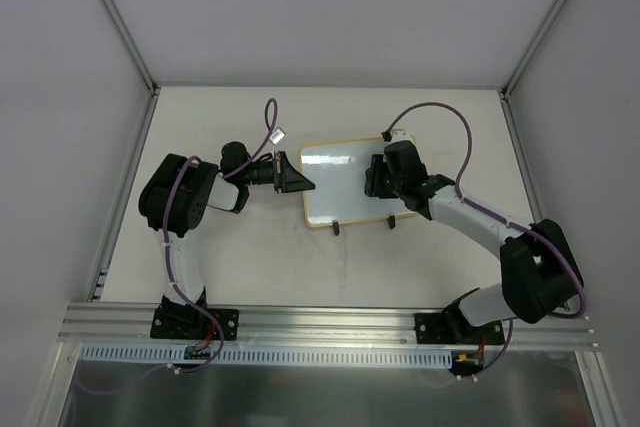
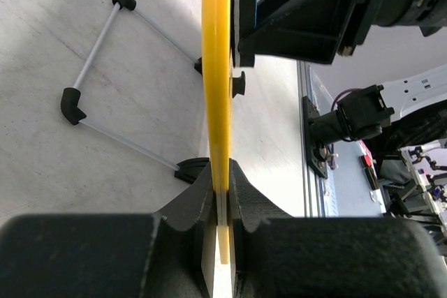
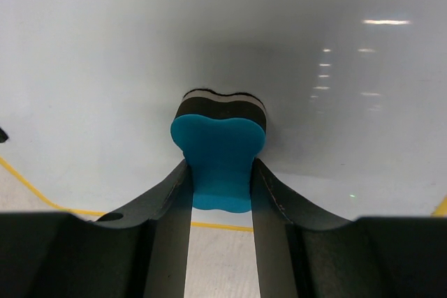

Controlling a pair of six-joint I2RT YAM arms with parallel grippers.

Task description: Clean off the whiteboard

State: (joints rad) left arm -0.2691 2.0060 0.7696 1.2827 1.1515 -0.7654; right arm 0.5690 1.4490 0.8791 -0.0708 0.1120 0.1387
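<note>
Steadying: whiteboard (image 1: 340,182), central on the table (image 1: 250,257), is being clamped at its left edge by the left gripper (image 2: 222,176) so it cannot slide | wiping: blue eraser (image 3: 220,148), pinched in the right gripper (image 3: 220,179), is being pressed against the board.

the left tool (image 2: 222,176) clamps the yellow edge of the whiteboard (image 2: 217,54), seen edge-on.
</note>
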